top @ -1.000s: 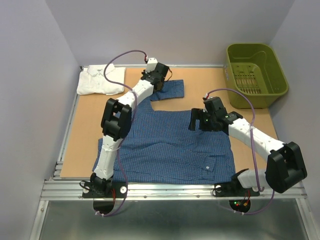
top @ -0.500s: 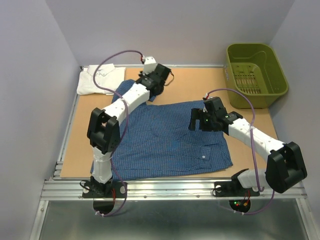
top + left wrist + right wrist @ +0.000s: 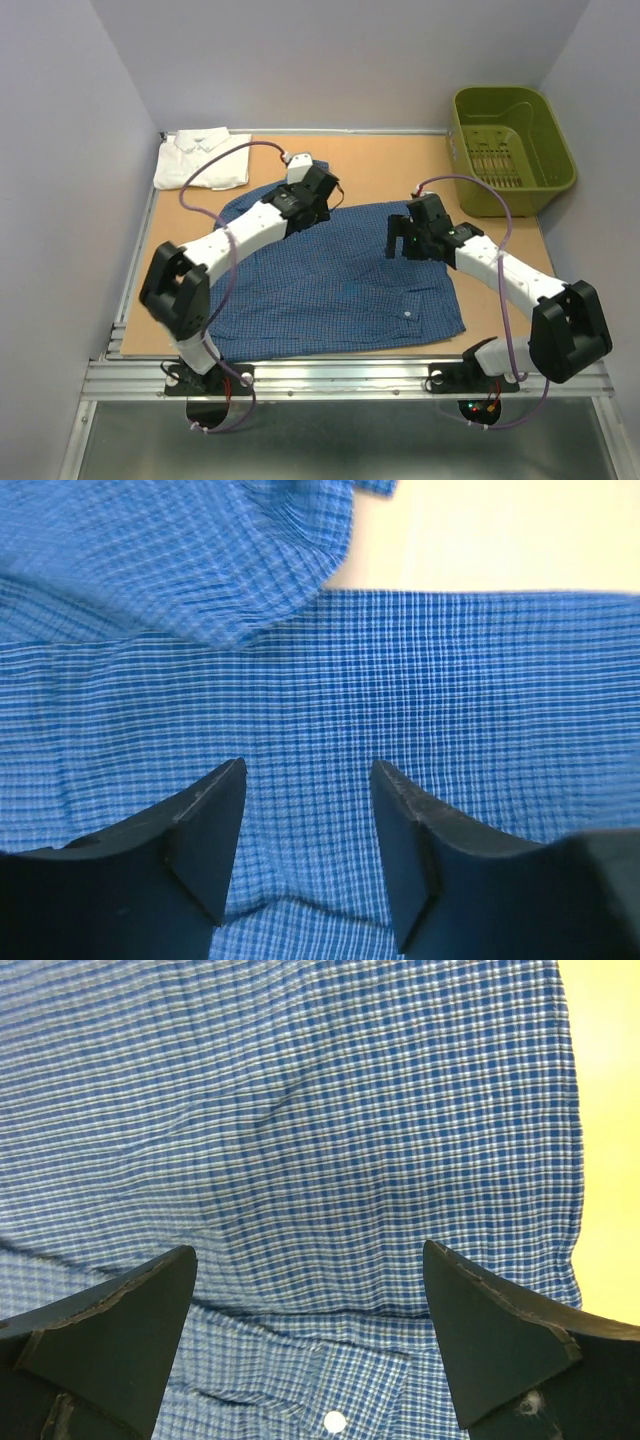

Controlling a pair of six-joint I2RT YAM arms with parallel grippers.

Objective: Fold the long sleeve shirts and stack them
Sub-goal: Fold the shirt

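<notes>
On the desk (image 3: 400, 165), the blue shirt (image 3: 340, 275) is seen spread flat mid-fold, with the white shirt (image 3: 200, 160) already folded at the far-left corner. The left pincer (image 3: 305, 770) is held apart just above the blue shirt's far edge and the right pincer (image 3: 310, 1248) gapes wide over its right half, nothing gripped by either. A fresh hold on a side edge is judged to be needed for the next fold.
</notes>
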